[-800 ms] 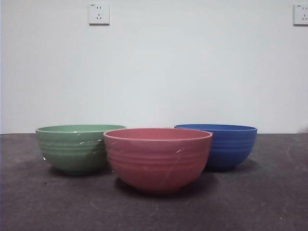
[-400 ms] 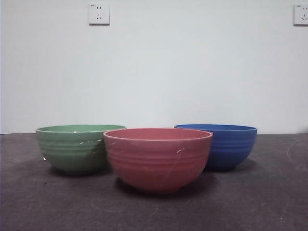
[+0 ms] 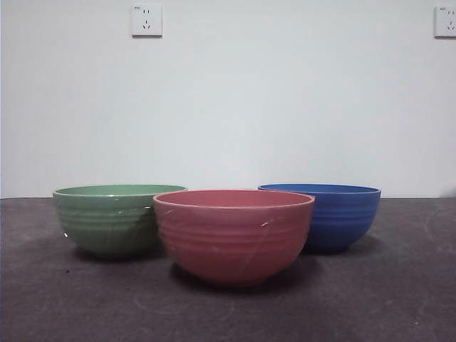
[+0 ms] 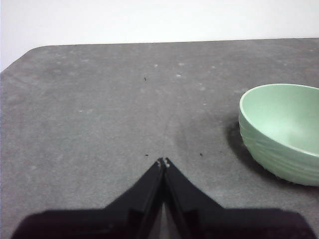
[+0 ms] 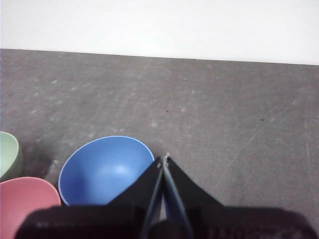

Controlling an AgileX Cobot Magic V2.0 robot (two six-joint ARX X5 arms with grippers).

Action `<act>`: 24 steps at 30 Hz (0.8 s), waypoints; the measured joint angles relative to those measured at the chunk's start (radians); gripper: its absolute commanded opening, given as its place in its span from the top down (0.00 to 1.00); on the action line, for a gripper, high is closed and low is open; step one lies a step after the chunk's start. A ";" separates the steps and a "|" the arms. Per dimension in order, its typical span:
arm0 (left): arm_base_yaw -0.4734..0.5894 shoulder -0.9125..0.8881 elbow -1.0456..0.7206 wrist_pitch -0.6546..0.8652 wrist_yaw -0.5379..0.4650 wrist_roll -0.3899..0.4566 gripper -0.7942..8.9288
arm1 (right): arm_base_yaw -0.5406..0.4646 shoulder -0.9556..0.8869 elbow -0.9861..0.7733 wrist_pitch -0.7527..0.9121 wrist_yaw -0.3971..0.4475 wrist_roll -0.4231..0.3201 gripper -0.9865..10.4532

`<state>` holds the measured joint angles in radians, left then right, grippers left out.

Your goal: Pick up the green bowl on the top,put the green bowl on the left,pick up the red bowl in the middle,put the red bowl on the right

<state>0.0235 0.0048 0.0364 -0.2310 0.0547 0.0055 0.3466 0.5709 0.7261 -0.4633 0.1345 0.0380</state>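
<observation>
The green bowl (image 3: 114,217) stands upright on the dark table at the left of the front view, empty inside as the left wrist view shows (image 4: 286,132). The red bowl (image 3: 234,235) sits nearest the camera in the middle, partly overlapping the green one in that view; its rim also shows in the right wrist view (image 5: 25,199). My left gripper (image 4: 163,162) is shut and empty, held above bare table beside the green bowl. My right gripper (image 5: 165,158) is shut and empty, above the blue bowl's edge. Neither arm appears in the front view.
A blue bowl (image 3: 335,216) stands behind and to the right of the red one, also seen from above (image 5: 104,169). The grey table (image 3: 399,299) ends at a white wall with two sockets (image 3: 146,20).
</observation>
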 measured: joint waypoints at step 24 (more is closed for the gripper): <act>0.000 0.000 0.000 0.000 0.000 0.000 0.92 | -0.269 -0.530 -0.648 0.262 -0.213 -0.086 0.91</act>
<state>0.0235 0.0048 0.0364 -0.2310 0.0547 0.0055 0.0772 0.0410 0.0780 -0.2016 -0.0788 -0.0479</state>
